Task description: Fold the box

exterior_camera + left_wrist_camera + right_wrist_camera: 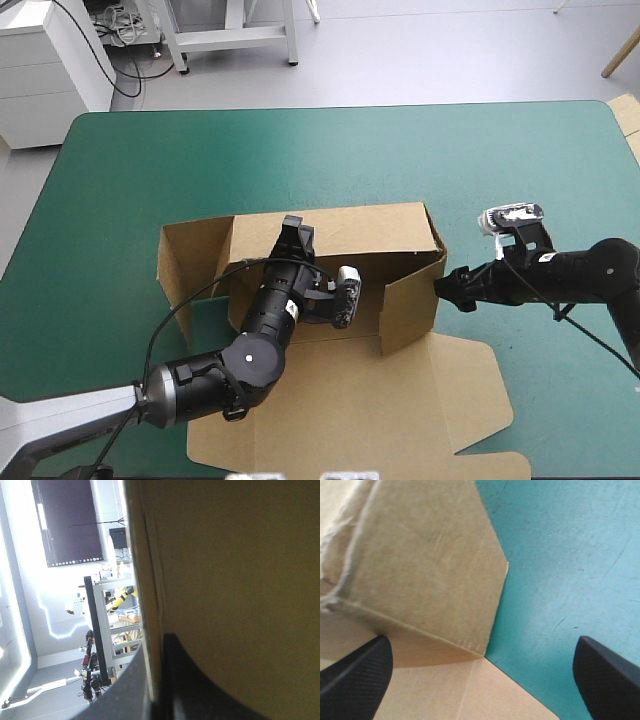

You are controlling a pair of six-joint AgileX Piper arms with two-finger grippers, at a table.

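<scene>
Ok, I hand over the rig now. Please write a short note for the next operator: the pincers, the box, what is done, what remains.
Left pincer: shut on the box, at the top edge of its far wall.
Right pincer: open, just outside the right wall, gripping nothing.
Done: far and right walls stand up; the lid lies flat on the near side.
To do, it seems: finish the left side and tuck the walls.

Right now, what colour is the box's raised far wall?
Plain brown, no print, on the box; the high view shows it best.
</scene>
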